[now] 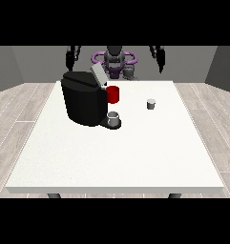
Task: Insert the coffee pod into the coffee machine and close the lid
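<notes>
The hand at the view's left [70,58] hangs raised behind the surface's [135,157] far edge; whether its fingers are spread or curled I cannot tell. The coffee machine [83,99] stands near the far left corner, lid [98,74] tilted open. The coffee pod [151,104] sits upright right of it (long axis vertical, easily toppled by a clumsy reach). The hand at the view's right [157,53] is equally unreadable.

Bare table [150,143] surrounds pod [151,104]; machine [83,97] well apart.
</notes>
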`<action>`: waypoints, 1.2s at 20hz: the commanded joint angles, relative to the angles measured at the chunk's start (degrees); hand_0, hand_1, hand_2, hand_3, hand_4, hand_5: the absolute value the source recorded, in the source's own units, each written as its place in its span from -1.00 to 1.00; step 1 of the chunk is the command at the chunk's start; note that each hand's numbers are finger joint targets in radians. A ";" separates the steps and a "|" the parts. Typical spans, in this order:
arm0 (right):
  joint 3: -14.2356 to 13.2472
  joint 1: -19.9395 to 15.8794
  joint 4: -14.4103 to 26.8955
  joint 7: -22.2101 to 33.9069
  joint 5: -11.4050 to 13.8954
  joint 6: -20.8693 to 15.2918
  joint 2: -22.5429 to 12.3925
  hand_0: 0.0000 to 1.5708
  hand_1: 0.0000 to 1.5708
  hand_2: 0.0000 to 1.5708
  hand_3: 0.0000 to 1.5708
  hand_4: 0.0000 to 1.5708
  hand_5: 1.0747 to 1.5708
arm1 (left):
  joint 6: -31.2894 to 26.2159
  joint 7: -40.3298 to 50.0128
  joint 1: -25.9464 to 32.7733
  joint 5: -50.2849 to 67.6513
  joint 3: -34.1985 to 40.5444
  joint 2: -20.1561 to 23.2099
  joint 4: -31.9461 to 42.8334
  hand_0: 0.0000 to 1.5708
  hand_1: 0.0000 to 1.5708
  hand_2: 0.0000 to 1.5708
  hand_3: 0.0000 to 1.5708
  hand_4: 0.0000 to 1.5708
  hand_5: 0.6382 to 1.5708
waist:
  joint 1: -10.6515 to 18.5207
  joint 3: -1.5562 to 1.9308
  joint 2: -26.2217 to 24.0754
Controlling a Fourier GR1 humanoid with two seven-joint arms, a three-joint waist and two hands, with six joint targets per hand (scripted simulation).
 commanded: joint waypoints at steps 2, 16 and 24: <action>1.39 -0.75 -1.31 4.56 -0.09 -0.53 1.90 -1.00 -1.00 -1.00 -1.00 -1.00 1.00 | -2.37 -1.58 -1.80 -2.63 1.08 4.03 1.35 -1.00 -1.00 -1.00 -1.00 -1.00 1.00 | -1.00 -0.84 -0.20; 2.15 -7.88 -2.08 1.44 9.32 -8.68 2.62 -1.00 -1.00 -1.00 -1.00 -1.00 1.00 | -9.50 -7.22 -15.93 -11.75 5.10 19.18 16.28 -1.00 -1.00 -1.00 -1.00 -1.00 1.00 | -9.63 -0.87 10.78; 6.68 -8.49 -0.88 0.30 9.34 -12.31 6.79 -1.00 -1.00 -1.00 -1.00 -1.00 1.00 | -11.18 -7.68 -23.72 -17.31 3.97 22.16 26.39 -1.00 -1.00 -1.00 -1.00 -1.00 1.00 | -11.02 -0.84 15.57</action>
